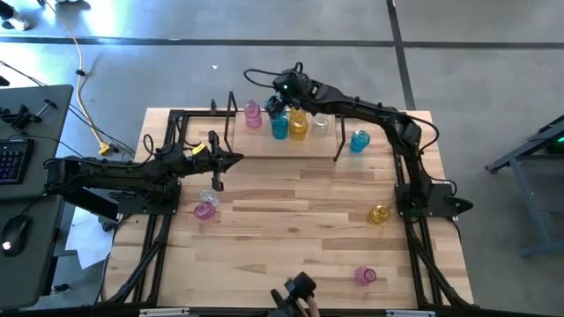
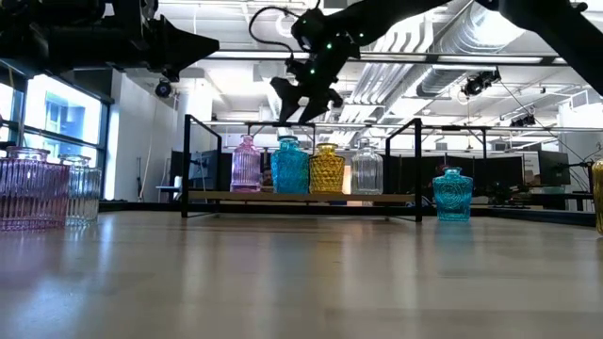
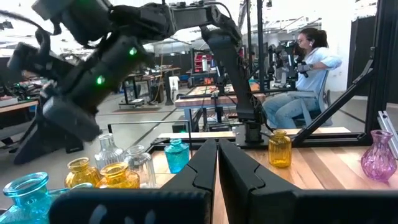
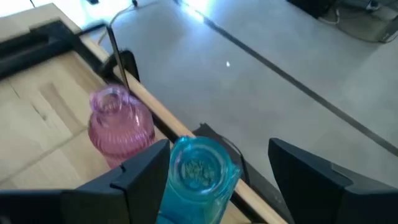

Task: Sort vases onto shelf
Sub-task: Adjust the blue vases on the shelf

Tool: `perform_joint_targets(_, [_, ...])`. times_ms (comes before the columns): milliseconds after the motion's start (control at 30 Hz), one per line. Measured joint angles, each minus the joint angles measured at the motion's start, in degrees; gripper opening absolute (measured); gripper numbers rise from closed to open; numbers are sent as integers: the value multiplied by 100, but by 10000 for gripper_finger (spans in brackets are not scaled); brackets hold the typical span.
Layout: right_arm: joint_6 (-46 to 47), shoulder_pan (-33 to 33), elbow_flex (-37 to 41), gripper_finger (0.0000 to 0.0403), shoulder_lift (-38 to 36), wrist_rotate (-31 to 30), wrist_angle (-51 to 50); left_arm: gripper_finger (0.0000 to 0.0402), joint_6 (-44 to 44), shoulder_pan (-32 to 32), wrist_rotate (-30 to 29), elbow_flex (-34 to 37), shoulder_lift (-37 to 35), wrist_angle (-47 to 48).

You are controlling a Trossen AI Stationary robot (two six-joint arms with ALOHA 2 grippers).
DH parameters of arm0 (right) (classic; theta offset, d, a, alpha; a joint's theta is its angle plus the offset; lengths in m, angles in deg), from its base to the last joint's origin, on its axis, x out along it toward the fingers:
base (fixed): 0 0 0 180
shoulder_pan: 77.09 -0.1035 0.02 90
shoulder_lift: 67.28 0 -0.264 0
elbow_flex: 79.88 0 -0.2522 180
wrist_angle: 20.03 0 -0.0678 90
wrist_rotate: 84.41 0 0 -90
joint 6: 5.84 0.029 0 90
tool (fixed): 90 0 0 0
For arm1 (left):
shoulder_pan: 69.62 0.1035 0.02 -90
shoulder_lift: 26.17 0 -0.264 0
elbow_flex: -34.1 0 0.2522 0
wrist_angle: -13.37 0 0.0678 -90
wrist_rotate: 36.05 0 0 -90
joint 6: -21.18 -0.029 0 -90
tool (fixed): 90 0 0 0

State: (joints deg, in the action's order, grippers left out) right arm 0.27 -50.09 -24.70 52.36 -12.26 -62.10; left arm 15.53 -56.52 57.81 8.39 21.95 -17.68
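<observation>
The right gripper (image 1: 278, 103) hangs over the back of the desk (image 1: 291, 229), above the shelf (image 1: 231, 113), with its jaws spread wide and released, holding nothing. In the right wrist view a teal vase (image 4: 198, 171) stands upright between the two dark fingers (image 4: 140, 169), its open mouth just below them and apart from both. From the low view the gripper sits a little above this vase's neck, not touching it.

On the shelf four vases stand in a row: a pink vase (image 2: 246, 164) at one end, then the teal vase, a yellow vase (image 2: 327, 169) and a clear vase (image 2: 366, 170), close beside one another. A second teal vase (image 1: 359, 140) stands on the desk just past the shelf's right end post.

The left gripper (image 1: 236, 159) waits over the left side of the desk, close to the shelf's front left corner, its jaws clenched together on nothing. Just in front of it on the desk lie a pink vase on the desk (image 1: 205, 210) and a clear one (image 1: 210, 196) beside it.

Farther forward on the right side, a yellow vase near the right arm's base (image 1: 380, 214) and another pink vase near the front edge (image 1: 365, 276) stand alone.
</observation>
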Motion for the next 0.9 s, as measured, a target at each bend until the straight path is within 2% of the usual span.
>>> perform_joint_targets(167, [45, 51, 0, 268, 91, 20, 12, 7, -7, 0, 0, 0, 0, 0])
perform_joint_targets(633, [204, 186, 31, 268, 157, 639, 71, 8, -13, -2, 0, 0, 0, 0])
perform_joint_targets(900, [165, 176, 33, 268, 165, 596, 80, 7, -11, -1, 1, 0, 0, 0])
